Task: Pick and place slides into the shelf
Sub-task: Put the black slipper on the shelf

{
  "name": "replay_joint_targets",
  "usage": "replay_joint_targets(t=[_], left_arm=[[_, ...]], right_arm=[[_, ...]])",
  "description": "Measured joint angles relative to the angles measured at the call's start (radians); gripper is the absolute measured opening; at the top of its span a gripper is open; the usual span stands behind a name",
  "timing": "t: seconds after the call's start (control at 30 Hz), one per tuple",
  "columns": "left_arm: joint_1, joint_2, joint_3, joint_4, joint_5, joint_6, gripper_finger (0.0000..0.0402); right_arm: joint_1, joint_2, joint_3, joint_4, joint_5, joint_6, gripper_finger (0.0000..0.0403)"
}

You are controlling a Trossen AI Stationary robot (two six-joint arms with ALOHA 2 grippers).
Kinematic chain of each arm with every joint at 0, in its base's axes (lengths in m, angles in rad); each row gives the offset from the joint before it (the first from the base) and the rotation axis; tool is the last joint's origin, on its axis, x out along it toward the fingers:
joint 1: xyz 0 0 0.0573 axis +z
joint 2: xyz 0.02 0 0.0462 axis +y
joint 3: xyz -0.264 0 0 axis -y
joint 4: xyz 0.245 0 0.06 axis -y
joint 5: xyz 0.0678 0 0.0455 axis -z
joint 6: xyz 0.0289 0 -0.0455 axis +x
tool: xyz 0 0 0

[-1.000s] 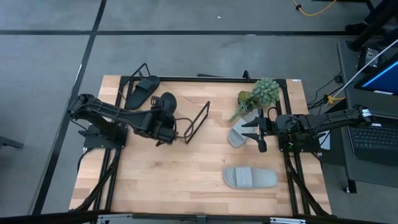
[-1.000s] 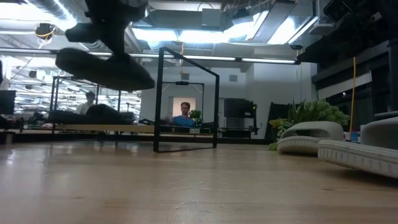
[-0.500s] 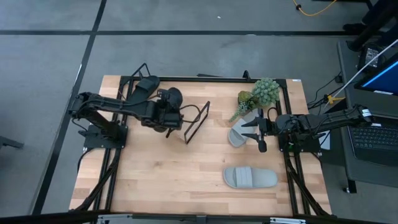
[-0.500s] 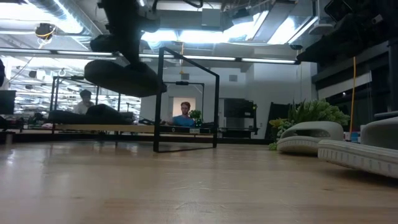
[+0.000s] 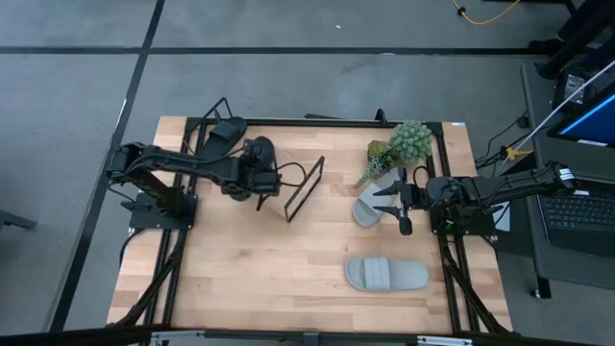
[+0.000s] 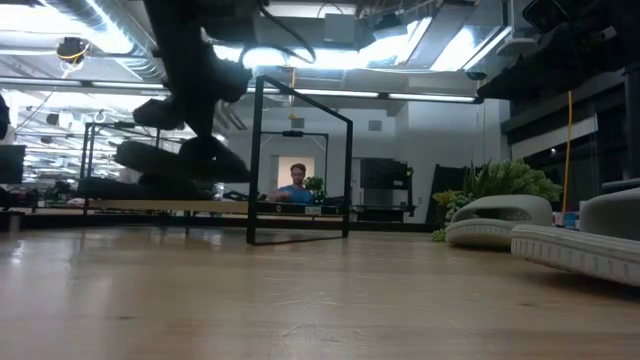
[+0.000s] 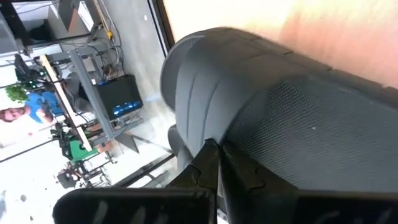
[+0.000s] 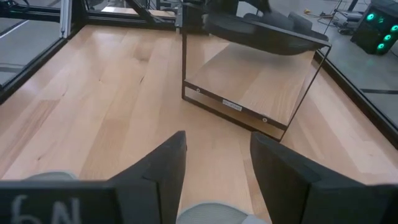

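We hold one black slide [image 5: 258,154] up in the upper left of the high view, just above the shelf [image 5: 288,187], beside another black slide [image 5: 219,137] already lying there. Our left gripper [image 5: 252,173] is clamped on it. We think this is the placing step: next, lower it flat and let go. Two grey slides [image 5: 386,275] wait at the lower right, near our right gripper [image 5: 396,207], whose fingers are spread and holding nothing.

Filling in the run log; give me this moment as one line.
left gripper: jaws shut on black slide, over shelf | right gripper: open, waiting by grey slide | second grey slide: on table
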Motion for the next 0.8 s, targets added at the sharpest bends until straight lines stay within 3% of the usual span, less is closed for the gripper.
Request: replay_joint_targets(t=[0.37,0.8], left_arm=[[0.116,-0.093,-0.100,0.210,0.056,0.206,0.0000],[0.232,-0.098,-0.111,0.226,0.120,0.275,0.0000]], right_arm=[[0.000,-0.001,0.000,0.009,0.001,-0.020,0.0180],[-0.001,-0.001,0.000,0.015,0.002,-0.024,0.0180]])
